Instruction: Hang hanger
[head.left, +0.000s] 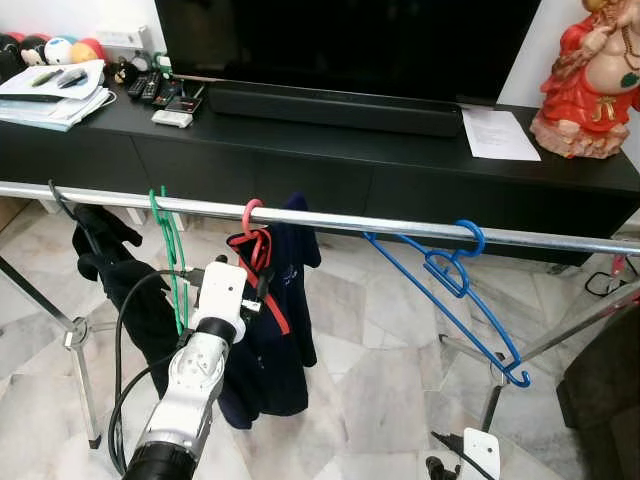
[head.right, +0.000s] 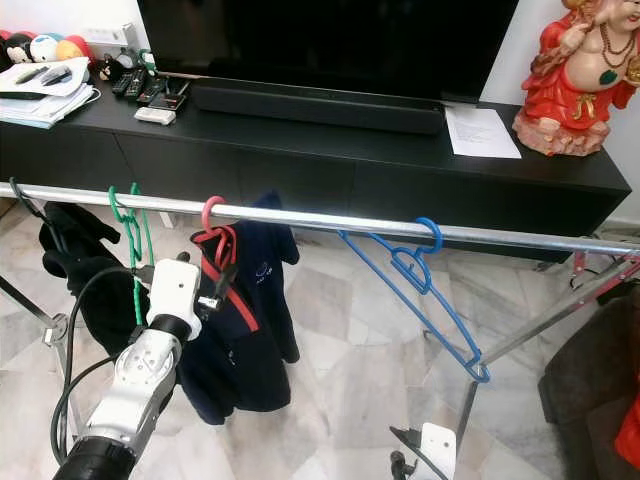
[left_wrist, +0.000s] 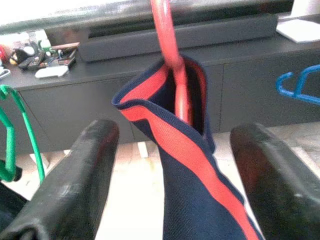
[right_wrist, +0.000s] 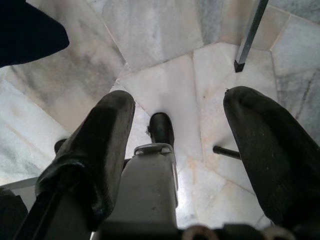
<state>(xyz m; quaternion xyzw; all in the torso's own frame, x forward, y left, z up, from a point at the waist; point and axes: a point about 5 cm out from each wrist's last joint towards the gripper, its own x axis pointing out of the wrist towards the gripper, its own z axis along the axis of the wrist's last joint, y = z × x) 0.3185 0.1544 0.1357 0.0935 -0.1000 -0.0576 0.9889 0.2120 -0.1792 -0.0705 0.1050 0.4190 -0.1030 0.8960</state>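
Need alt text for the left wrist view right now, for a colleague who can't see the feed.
The left gripper is open, its two black fingers either side of a navy garment with red trim hanging on a red hanger. Behind are a dark TV cabinet, with a green hanger and a blue hanger at opposite edges.

Steel rail (head.left: 380, 225) carries 4 hangers (red hanger (head.left: 252, 225) holds navy jacket (head.left: 268, 330)).

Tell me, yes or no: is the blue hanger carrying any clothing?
No. The blue hanger hangs bare from the metal rail, with floor visible through its frame.
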